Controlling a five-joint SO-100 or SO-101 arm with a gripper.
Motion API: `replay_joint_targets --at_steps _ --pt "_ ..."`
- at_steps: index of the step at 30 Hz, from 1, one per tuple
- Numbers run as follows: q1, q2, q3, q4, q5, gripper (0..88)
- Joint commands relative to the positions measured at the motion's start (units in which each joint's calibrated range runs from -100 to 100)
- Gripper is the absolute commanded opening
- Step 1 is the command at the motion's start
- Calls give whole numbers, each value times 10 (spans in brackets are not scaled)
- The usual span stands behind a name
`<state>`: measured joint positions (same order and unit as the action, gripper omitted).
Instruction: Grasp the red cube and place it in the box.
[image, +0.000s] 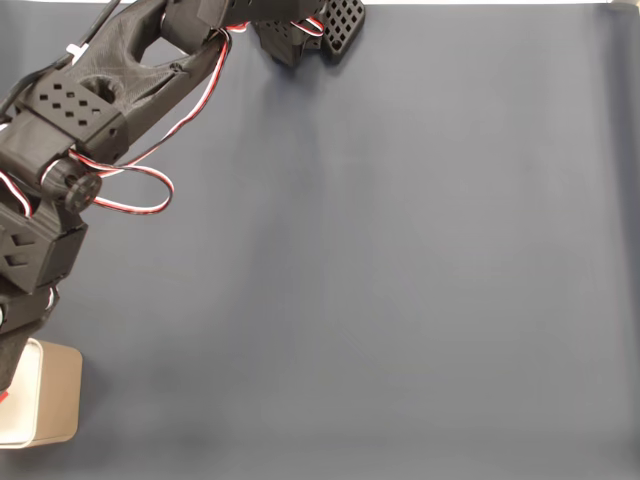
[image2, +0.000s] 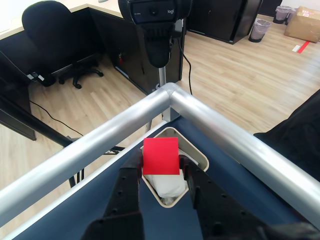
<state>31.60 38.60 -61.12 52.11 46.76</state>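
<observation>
- my black two-finger gripper (image2: 161, 172) is clamped on the small bright red matte cube (image2: 160, 156), one finger against each side face, in the wrist view.
- the cube is raised off the dark blue table mat (image2: 165, 220) and hangs over the small tan cardboard-coloured box with rounded corners and a white rim (image2: 202, 156).
- the key relation: the box opening lies directly beyond and below the cube, and the cube covers the middle of the opening. the box's long axis runs roughly away from my wrist, in line with the fingers.
- the white interior shows under the cube, with something pale lying in it; i cannot tell what.
- in the fixed view the box (image: 55, 395) sits at the lower left corner of the mat, half under my black arm (image: 90, 110).
- judgement: transport looks done and release is the step in hand. letting go here should land it inside; the silver frame tube (image2: 225, 132) past the far rim is close, so no more forward reach.
</observation>
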Motion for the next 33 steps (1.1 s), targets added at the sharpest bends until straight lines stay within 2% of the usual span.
replay_joint_targets --at_steps 1,33 --pt "8 -9 -35 -15 0 6" --pt "28 -36 -3 -14 0 23"
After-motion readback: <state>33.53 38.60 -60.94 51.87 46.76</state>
